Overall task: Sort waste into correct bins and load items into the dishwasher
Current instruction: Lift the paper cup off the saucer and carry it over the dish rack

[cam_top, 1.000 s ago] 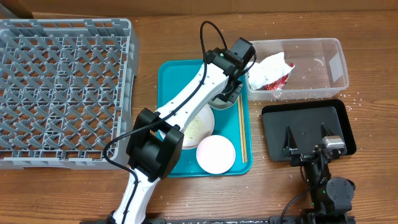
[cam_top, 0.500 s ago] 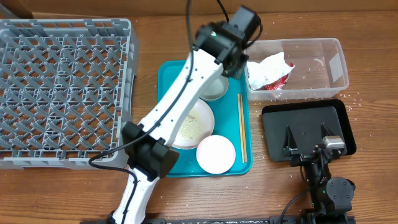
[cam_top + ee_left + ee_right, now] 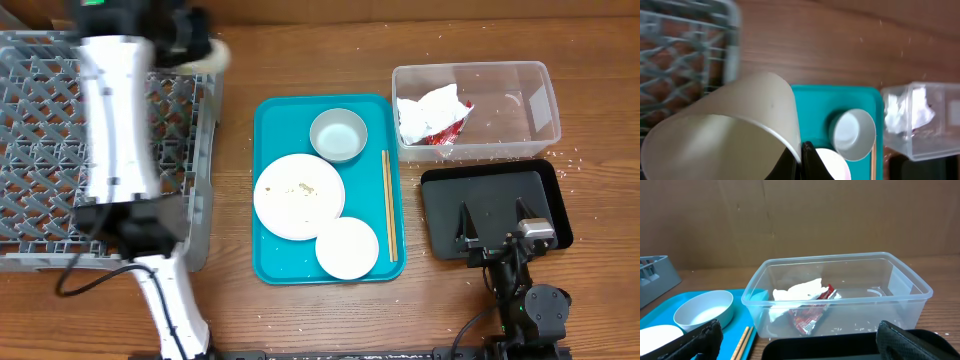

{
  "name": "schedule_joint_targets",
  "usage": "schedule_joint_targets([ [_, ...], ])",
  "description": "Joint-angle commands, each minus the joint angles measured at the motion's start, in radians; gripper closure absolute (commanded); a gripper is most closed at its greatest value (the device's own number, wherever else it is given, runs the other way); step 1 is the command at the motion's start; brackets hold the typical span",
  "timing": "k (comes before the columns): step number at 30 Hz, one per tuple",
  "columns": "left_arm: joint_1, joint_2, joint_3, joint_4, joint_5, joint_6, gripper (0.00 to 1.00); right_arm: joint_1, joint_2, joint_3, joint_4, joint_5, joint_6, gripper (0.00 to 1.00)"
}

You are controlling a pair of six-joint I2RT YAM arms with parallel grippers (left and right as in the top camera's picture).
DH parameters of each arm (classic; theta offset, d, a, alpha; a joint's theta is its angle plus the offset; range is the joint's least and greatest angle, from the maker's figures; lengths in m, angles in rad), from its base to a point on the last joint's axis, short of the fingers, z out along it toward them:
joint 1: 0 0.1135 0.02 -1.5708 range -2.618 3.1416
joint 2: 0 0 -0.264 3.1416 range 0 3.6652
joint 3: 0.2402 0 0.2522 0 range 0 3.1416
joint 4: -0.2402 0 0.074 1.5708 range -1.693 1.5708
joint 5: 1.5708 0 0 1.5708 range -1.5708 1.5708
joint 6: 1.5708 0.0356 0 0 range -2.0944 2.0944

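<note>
A brown wooden surface (image 3: 300, 55) carries everything here. The small cup (image 3: 725, 125) is in the left pincer (image 3: 802, 152), whose dark fingers are closed on the cup's wall at the rim. The cup is tilted, its mouth turned sideways. It hangs by the far right corner of the grey dish rack (image 3: 40, 150), at the left of the scene.

To do this step well, I judge the arm should go further in over the lattice and turn the cup mouth down. It should then lower the cup between pegs until it rests, and only then let go; a release at the edge risks a topple onto the surface.

To the right lies the teal tray (image 3: 270, 125) with the pale bowl (image 3: 338, 135) at its far end, the crumb-speckled large plate (image 3: 298, 195), the smaller plate (image 3: 347, 247) nearest, and chopsticks (image 3: 388, 205) along its right side.

Further right, the clear tub (image 3: 520, 95) holds the napkin (image 3: 430, 108) and the red wrapper (image 3: 452, 130). The black tray (image 3: 495, 190) sits nearer, and the right pincer (image 3: 494, 233) rests over it, jaws wide apart and holding nothing.
</note>
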Motion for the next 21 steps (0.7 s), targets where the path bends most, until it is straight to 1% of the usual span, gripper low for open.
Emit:
schedule_joint_targets([
  [1,0.147,0.003,-0.036,-0.007,0.282,0.129,0.96,0.007,-0.007,-0.010,0.005,0.006,-0.003,0.00],
  [2,0.214,0.005,-0.068,-0.008,0.315,0.147,0.96,0.007,-0.007,-0.010,0.005,0.006,-0.003,0.00],
  [4,0.274,0.006,-0.118,-0.011,0.390,0.211,0.96,0.007,-0.007,-0.010,0.005,0.006,-0.003,0.00],
  [8,0.362,0.006,-0.252,0.000,0.578,0.357,0.94,0.007,-0.007,-0.010,0.005,0.006,-0.003,0.00],
  [11,0.411,0.006,-0.341,0.027,0.649,0.394,0.95,0.007,-0.007,-0.010,0.005,0.006,-0.003,0.00],
  [16,0.473,0.006,-0.480,0.149,0.797,0.496,0.94,0.007,-0.007,-0.010,0.005,0.006,-0.003,0.00],
  [21,0.502,0.006,-0.621,0.322,0.923,0.498,0.94,0.007,-0.007,-0.010,0.005,0.006,-0.003,0.00],
])
